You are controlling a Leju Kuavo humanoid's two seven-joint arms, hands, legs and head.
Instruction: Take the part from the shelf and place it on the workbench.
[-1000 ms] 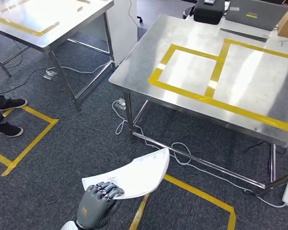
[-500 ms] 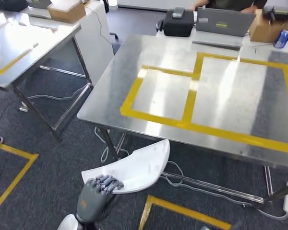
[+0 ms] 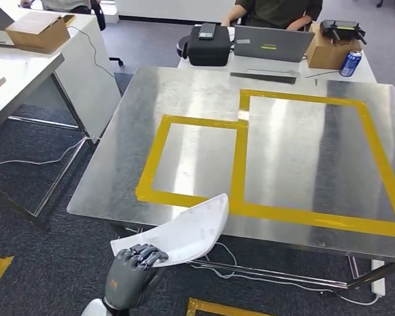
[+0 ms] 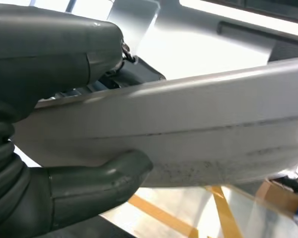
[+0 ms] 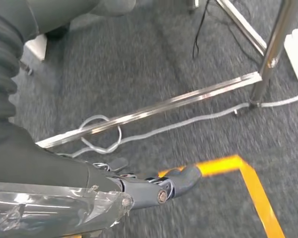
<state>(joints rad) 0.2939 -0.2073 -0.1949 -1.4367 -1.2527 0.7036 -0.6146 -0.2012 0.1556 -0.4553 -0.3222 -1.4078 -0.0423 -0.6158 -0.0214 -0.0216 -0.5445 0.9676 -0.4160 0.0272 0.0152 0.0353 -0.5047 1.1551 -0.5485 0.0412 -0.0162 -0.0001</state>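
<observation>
A curved white panel part is gripped at its near end by my left hand, fingers over its top, low in the head view. Its far tip reaches just over the near edge of the steel workbench, which carries yellow tape rectangles. Close up, the left wrist view has the part clamped between the thumb and the darker fingers. My right hand hangs over the dark carpet, fingers stretched out, holding nothing.
Behind the workbench stand a black case, a laptop, a cardboard box and a blue can, with a person seated there. A second table holding a box stands to the left. Cables and bench legs lie below.
The camera has moved: the workbench now lies nearer and more square in front of me. The part stays gripped in my left hand, its tip now over the bench's near edge.
</observation>
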